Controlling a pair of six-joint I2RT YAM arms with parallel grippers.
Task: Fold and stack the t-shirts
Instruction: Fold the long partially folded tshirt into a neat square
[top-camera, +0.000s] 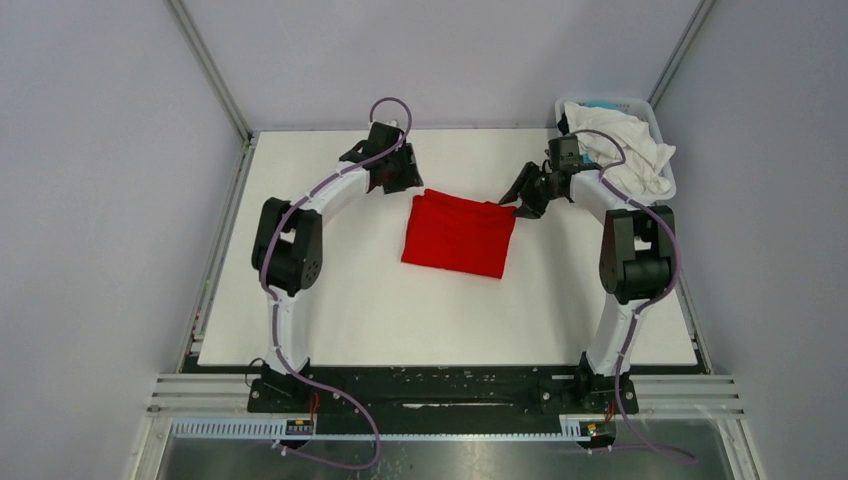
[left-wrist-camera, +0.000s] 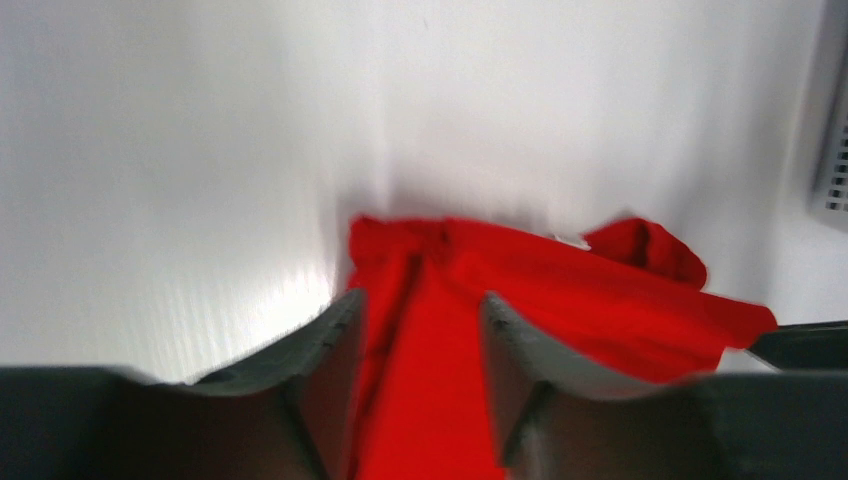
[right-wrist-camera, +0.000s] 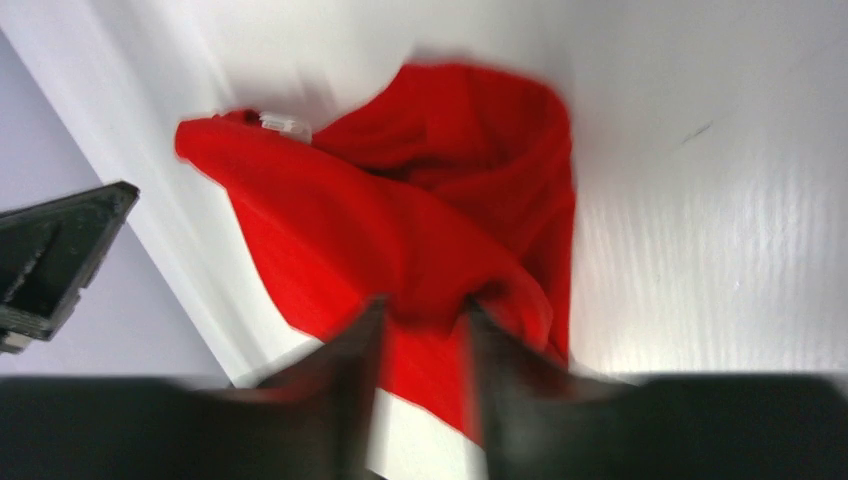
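The red t-shirt lies folded into a rectangle mid-table. My left gripper is at its far left corner. In the left wrist view its jaws stand apart with the red cloth between and beneath them. My right gripper is at the far right corner. In the right wrist view its jaws stand a little apart, tips at the bunched red cloth, with bare table showing between the fingers. A white t-shirt and a bit of turquoise cloth sit in the basket.
The white lattice basket stands at the far right corner of the white table, just behind the right arm. Grey walls and metal frame rails enclose the table on the left, far and right sides.
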